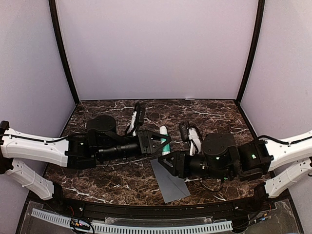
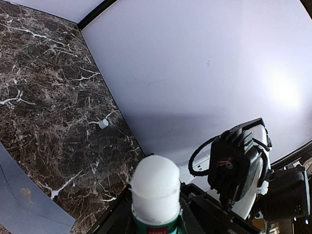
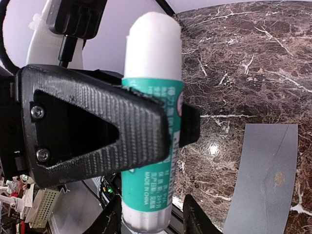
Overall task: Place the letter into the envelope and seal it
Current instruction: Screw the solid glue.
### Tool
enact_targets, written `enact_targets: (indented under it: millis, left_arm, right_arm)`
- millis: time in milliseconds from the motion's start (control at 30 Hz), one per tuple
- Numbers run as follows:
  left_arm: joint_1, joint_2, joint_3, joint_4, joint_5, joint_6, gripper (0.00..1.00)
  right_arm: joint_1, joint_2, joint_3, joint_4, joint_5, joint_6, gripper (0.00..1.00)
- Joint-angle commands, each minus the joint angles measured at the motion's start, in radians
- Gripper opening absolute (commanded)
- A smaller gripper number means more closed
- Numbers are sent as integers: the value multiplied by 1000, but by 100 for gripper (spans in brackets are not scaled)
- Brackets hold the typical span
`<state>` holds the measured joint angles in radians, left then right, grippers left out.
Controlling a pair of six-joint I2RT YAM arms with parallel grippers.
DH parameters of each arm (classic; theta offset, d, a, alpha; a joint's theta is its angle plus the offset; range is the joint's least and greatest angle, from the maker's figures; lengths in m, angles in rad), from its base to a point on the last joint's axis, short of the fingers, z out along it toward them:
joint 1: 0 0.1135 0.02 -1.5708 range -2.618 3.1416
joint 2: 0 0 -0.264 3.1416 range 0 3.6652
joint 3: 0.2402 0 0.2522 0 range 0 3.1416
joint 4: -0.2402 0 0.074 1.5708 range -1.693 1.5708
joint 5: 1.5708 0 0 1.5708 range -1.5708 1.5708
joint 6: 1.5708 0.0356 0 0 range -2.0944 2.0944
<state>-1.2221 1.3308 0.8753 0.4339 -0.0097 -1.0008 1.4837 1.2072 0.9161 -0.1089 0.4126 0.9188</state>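
Observation:
My left gripper (image 1: 164,142) is shut on a green glue stick (image 1: 165,137) with a white cap and holds it above the table; in the left wrist view the cap (image 2: 155,187) stands up between my jaws. My right gripper (image 1: 168,157) is open, its fingers (image 3: 113,218) standing on either side of the stick's base end (image 3: 148,195). The slate-grey envelope (image 1: 169,180) lies flat on the table below both grippers, and also shows in the right wrist view (image 3: 265,180) and the left wrist view (image 2: 24,204). No letter shows.
The dark marble table (image 1: 219,117) is walled in by pale panels. A small white object (image 2: 103,124) lies on the table near the back wall. The right arm's wrist camera (image 2: 239,161) is close behind the glue stick.

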Motion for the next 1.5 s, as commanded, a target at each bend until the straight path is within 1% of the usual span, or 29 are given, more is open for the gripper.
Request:
enact_targets:
  millis: [0, 67, 133, 233, 300, 333, 400, 500, 600, 700, 867, 1033, 1233, 1400, 1467]
  left_arm:
    - [-4, -37, -19, -4, -12, -4, 0]
    - [-4, -35, -19, 3, -1, -7, 0]
    - [-4, -32, -19, 10, 5, -8, 0]
    - [-4, -25, -21, 19, 7, -8, 0]
    - [-4, -23, -24, 32, 7, -12, 0]
    - [-4, -23, -26, 38, 22, -13, 0]
    - [-3, -23, -32, 47, 35, -17, 0]
    - [-4, -25, -33, 49, 44, -18, 0]
    - [-4, -30, -42, 65, 67, -10, 0]
    - [-4, -40, -57, 95, 95, 7, 0]
    - [-4, -64, -83, 178, 195, 62, 0]
    - [-4, -87, -101, 259, 302, 107, 0]
    - [-4, -96, -123, 381, 412, 102, 0]
    - [-4, -86, -144, 517, 504, 63, 0]
    - [-4, -84, -145, 547, 523, 50, 0]
  right_arm:
    - [1, -39, -14, 16, 56, 32, 39]
    - [0, -51, -26, 46, 41, 15, 39]
    - [-3, -51, -25, 74, 6, -18, 41]
    - [-3, -38, -12, 80, -15, -29, 42]
    - [-6, -31, -10, 77, -16, -27, 36]
    - [-8, -28, -10, 77, -17, -24, 30]
    - [-9, -30, -13, 83, -20, -19, 23]
    - [-15, -48, -35, 105, -27, -9, 18]
    - [-25, -73, -71, 177, -47, -2, 14]
    - [-43, -105, -128, 268, -110, 6, 11]
    - [-80, -146, -209, 429, -230, 29, 11]
    - [-112, -180, -288, 632, -365, 55, 10]
    - [-135, -150, -320, 798, -521, 95, 10]
    - [-136, -115, -338, 936, -586, 117, 10]
    - [-137, -108, -336, 949, -598, 116, 10]
